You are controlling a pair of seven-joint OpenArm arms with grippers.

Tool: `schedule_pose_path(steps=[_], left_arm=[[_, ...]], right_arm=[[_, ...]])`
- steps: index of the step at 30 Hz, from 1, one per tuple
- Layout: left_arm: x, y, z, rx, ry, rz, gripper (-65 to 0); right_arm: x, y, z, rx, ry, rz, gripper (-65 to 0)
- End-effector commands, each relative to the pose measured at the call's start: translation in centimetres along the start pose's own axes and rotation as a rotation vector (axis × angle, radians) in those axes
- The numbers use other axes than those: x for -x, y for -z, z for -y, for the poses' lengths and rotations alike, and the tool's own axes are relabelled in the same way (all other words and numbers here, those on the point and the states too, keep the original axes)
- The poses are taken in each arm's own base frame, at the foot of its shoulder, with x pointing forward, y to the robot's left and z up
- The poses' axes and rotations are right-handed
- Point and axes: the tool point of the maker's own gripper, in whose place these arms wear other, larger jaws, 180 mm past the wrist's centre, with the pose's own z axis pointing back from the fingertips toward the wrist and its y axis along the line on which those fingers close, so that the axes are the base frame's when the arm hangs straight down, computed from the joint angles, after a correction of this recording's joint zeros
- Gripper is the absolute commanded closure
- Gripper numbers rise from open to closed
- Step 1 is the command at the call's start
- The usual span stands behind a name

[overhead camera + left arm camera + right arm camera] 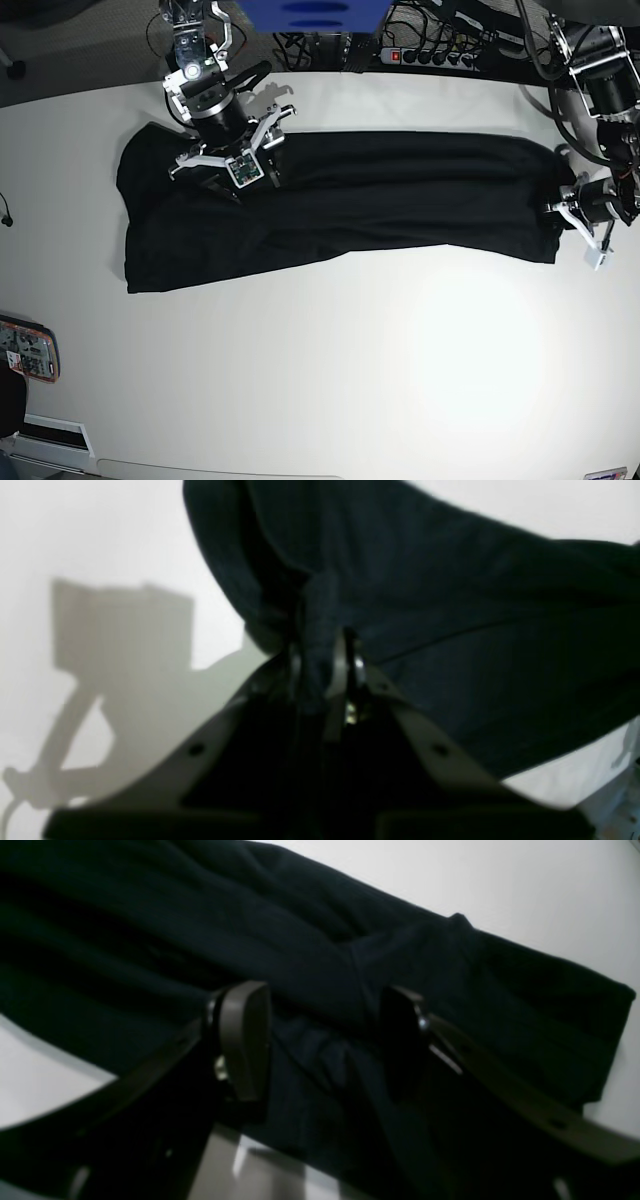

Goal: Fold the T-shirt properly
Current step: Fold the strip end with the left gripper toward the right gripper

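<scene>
T-shirt lies as a long band on the table. Left gripper pinches its end; right gripper hovers spread above the other. Next, likely: grasp, fold across.

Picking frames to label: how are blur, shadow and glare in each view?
Left wrist view: soft focus, left gripper blurred, hard arm shadow on the table. Right wrist view: dim, T-shirt folds barely readable, right gripper near-silhouetted. Base view: sharp, with a bright washed-out patch on the table below the shirt.
</scene>
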Motion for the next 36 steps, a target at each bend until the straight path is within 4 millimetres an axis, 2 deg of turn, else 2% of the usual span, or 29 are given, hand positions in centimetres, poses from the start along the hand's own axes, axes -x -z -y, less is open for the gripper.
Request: schedule_pose_path(steps=[1,7,10,13,17,21,23,26,30,34,36], left_arm=[[-3.1,-1.7,-0.8,-0.026,0.035,0.069,0.0],[-5.5,-3.8,-2.0,-0.067,0.066,0.101,0.0],[-5.2,-3.9,-1.4,-0.059,0.080,0.049,0.0],[-4.5,-2.7,2.4,0.048,0.093,0.057,0.0],[-3.4,-2.4,7.1,0.127,0.077,0.105,0.0],[-1.7,-2.7,13.6,0.207,0.071,0.118,0.0],[-1.3,-3.0,15.9,0.238,0.078,0.148,0.0],[-1.5,-3.0,18.2,0.278,0.077,0.183,0.0],[-1.8,-2.4,19.5,0.308,0.082,0.184,0.0],[-0.3,0.0,20.9,0.347,0.081,0.094,0.0],[-0.3,1.5,23.3,0.414,0.072,0.075,0.0]], right_arm=[[-1.2,-0.2,0.5,0.017,0.004,0.046,-33.4],[-1.4,-0.4,0.4,0.015,0.005,0.062,-33.4],[-1.4,-0.4,0.9,0.031,0.010,0.063,-33.4],[-1.2,-0.5,1.7,0.051,0.009,0.060,-33.4],[-1.3,-0.5,2.1,0.062,0.008,0.062,-33.4],[-1.7,-0.3,2.4,0.067,0.004,0.073,-33.4],[-1.6,-0.3,2.3,0.066,0.005,0.071,-33.4],[-2.1,-0.1,2.6,0.070,0.001,0.082,-33.4],[-2.2,0.0,2.5,0.068,0.000,0.085,-33.4],[-2.2,-0.1,2.7,0.073,0.000,0.086,-33.4],[-2.3,0.0,2.7,0.074,-0.001,0.087,-33.4]])
